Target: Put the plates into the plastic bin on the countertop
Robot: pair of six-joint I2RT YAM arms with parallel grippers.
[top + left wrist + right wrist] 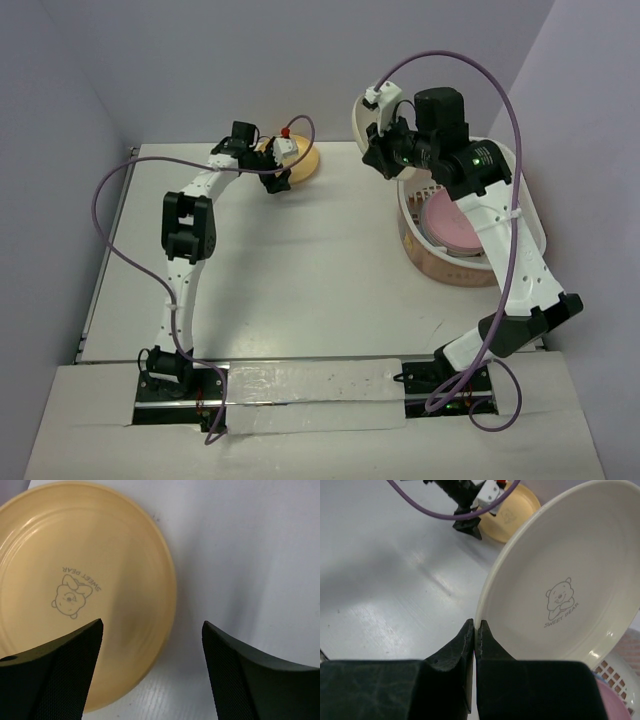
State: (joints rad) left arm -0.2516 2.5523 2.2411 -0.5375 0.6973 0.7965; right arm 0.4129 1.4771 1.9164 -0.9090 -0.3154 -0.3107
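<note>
Top external view: the plastic bin (pixel 425 262) stands on the right side of the white counter (pixel 300 280), and a pink plate (pixel 447 222) lies flat inside it. The right arm (pixel 505 250) bends over the bin. The right jaws are clamped on the rim of a cream plate (pixel 362 118), which hangs tilted almost on edge above the bin's far left rim. Whether the plate touches that rim cannot be told.

In the right wrist view the two dark jaws meet on the cream plate's (pixel 560 580) lower left edge with no gap between them. The plate's hollow face is turned toward the camera and shows a small bear drawing with the words "SWEET BEAR". At the lower right corner, the bin's white lattice (pixel 620 672) and a slice of the pink plate (pixel 615 702) show beneath it.

The left arm (pixel 185 230) stretches to the far side of the counter, left of centre. The left jaws hang over an orange-yellow plate (pixel 303 160) that lies flat near the back wall, well apart from the bin. In the left wrist view these jaws stand wide apart and grip nothing. One tip is over the plate's (pixel 90 570) near right part and the other is over bare counter (pixel 250 555), with the plate's rim between them. Whether either tip touches anything cannot be told.
</note>
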